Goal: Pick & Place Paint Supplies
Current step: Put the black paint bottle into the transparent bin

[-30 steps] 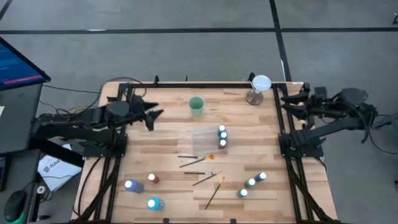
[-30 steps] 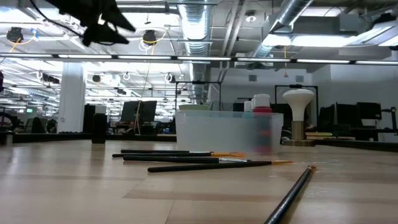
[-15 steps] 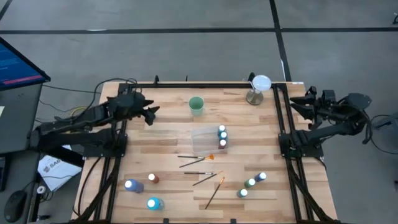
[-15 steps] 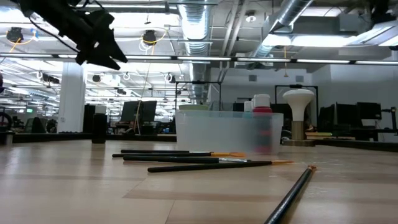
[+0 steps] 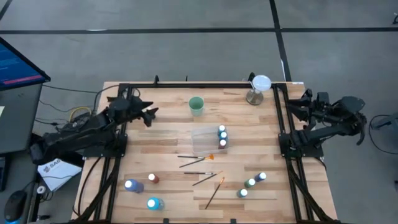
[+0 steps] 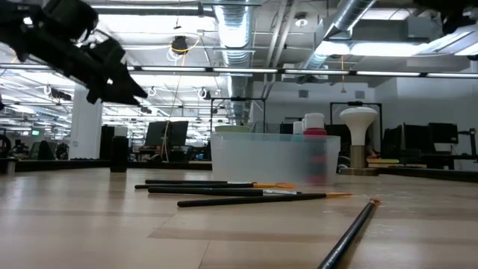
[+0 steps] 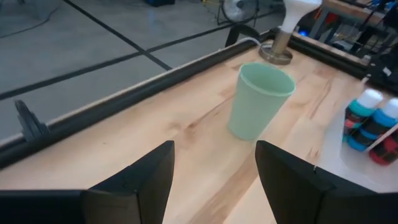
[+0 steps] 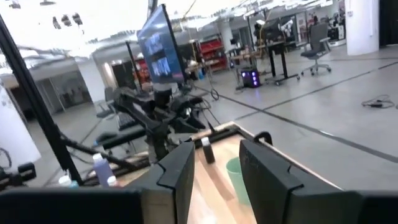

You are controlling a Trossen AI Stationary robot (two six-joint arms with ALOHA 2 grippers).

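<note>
L arm (image 5: 93,127) lowered over table edge; R fingers (image 8: 186,171) seemingly narrower.

The table (image 5: 168,140) was pale wood with darker plank bands, edged by a black frame (image 5: 186,84). On it a mint-green cup (image 5: 196,104) stood beyond a clear tray (image 5: 204,140), which held white-capped bottles (image 5: 222,136), blue and red. Near the tray lay dark-handled brushes (image 5: 198,159) with orange tips. Both arms were black; a blue-lit screen (image 5: 18,62) glowed beside the table.
</note>
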